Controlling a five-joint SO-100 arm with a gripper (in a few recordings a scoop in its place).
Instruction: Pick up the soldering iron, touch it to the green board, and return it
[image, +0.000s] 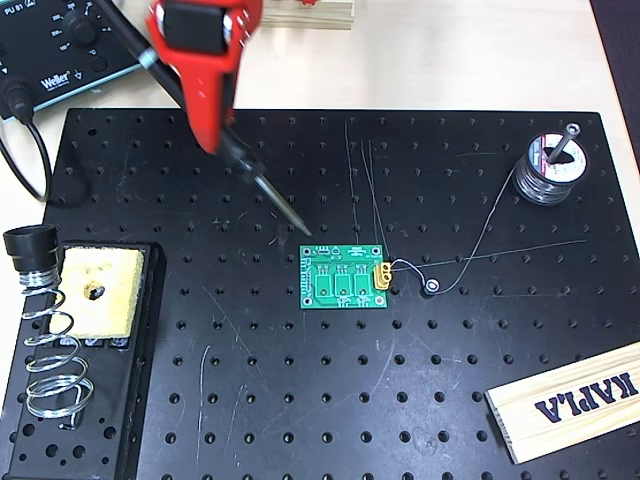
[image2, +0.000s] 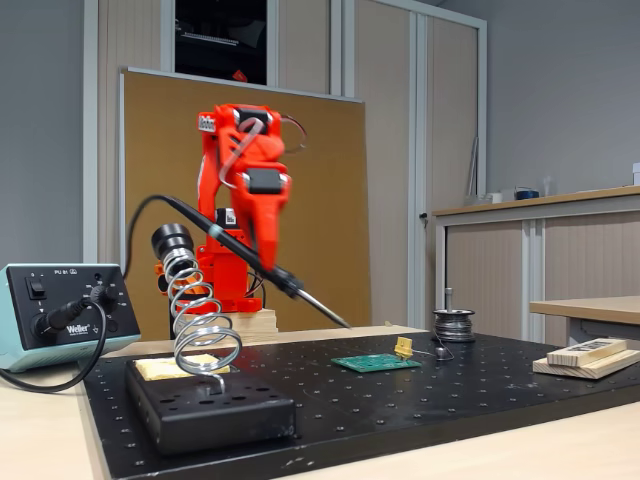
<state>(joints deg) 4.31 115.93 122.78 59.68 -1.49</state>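
The red claw holds the soldering iron tight in the air.
In the overhead view, its tip points down-right, just above the green board at the middle of the frame.

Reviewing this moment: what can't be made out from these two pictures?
- Gripper fingers on the soldering iron: hidden beneath the red arm in the overhead view, blurred in the fixed view.
- Gap between the iron's tip and the green board: too fine in both views.
- Board markings: too small.
- Soldering station: cut off by the overhead view's top-left edge.
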